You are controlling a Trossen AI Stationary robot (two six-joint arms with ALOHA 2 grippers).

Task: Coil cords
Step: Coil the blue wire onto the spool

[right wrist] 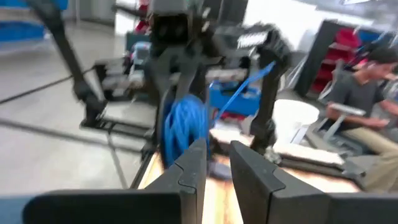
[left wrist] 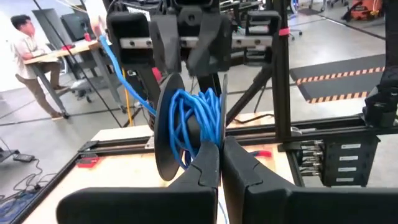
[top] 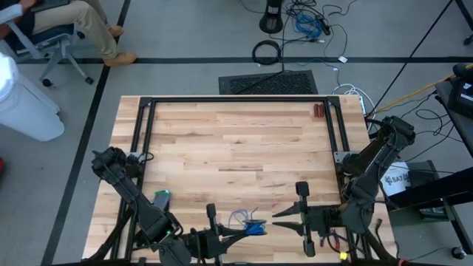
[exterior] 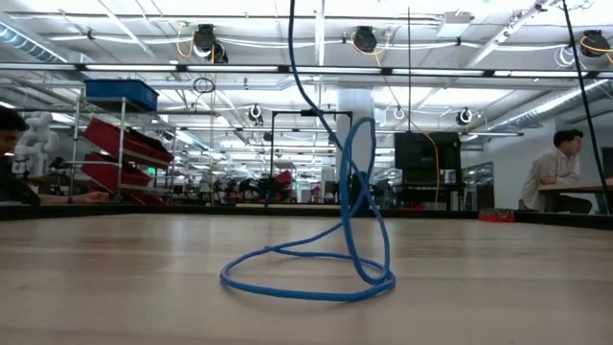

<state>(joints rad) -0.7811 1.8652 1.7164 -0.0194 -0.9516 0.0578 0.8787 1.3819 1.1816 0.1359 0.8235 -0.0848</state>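
Behind the wooden table [top: 236, 140] we see a busy workshop. At the near edge, the left gripper [top: 244, 230] has its fingers pinched on the coiled blue cord [top: 252, 225]; opposite it, the right gripper [top: 281, 214] shows fingers slightly parted, just beside the coil.

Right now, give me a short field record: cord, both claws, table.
cord: blue cord, coiled bundle at the table's near edge, loose loops trailing onto the wood
left claw: shut on the coiled bundle
right claw: just right of the bundle, fingers parted, holding nothing
table: wooden top, small red block near the far right corner
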